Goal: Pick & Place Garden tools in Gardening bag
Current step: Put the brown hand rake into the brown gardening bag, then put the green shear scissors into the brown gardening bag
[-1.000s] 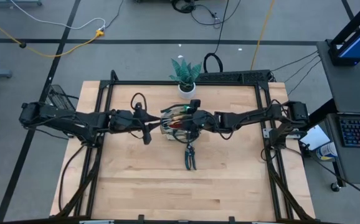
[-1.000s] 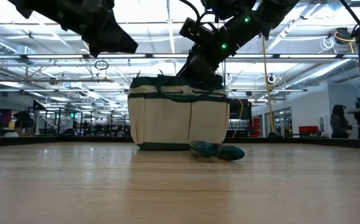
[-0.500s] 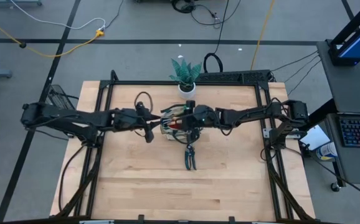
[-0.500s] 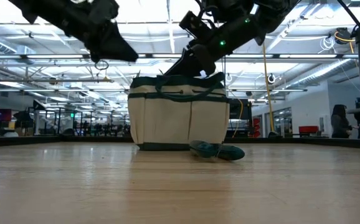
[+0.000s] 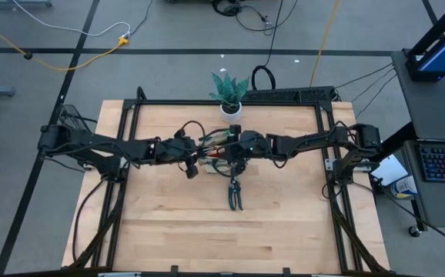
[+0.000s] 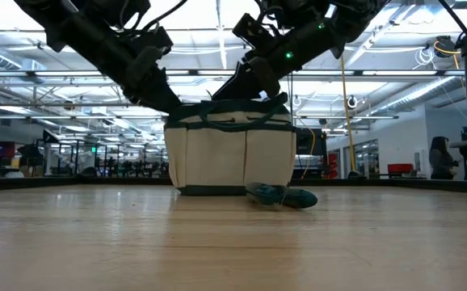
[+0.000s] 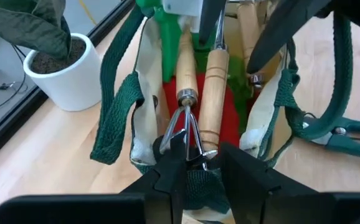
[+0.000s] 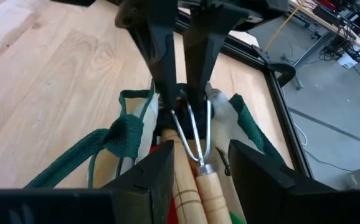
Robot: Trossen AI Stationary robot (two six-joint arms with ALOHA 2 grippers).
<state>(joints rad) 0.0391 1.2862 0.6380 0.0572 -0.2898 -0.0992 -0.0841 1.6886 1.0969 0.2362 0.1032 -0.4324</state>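
Note:
The beige gardening bag (image 5: 219,154) with green trim stands at mid-table. It holds one wooden-handled rake, at least two other wooden-handled tools, a red glove (image 7: 232,118) and a green spray bottle (image 7: 167,31). My left gripper (image 7: 202,165) is low at the bag's left rim (image 7: 198,183), its fingers a narrow gap apart around the rake tines' ends (image 7: 194,152). My right gripper (image 8: 202,171) is open over the bag's right side, with the tool handles (image 8: 186,186) between its fingers. The dark pruning shears (image 5: 234,194) lie flat on the table, near side of the bag. My left gripper comes slanting down from the table's left onto the bag's left rim, where the rake tines end. I cannot tell whether its fingers (image 8: 164,68) touch the tines or the rim. My right gripper: I cannot tell whether its fingers touch the tool handles.
A potted green plant (image 5: 229,92) in a white pot (image 7: 68,78) stands just beyond the bag at the table's far edge. The bag's green looped handles (image 7: 114,118) hang outward at both sides. Bare wood lies to the near, left and right.
My left gripper has gone toward the table's right and down, from clear of the bag to its left rim. My right gripper has shifted slightly toward the left over the bag. The shears have stayed put.

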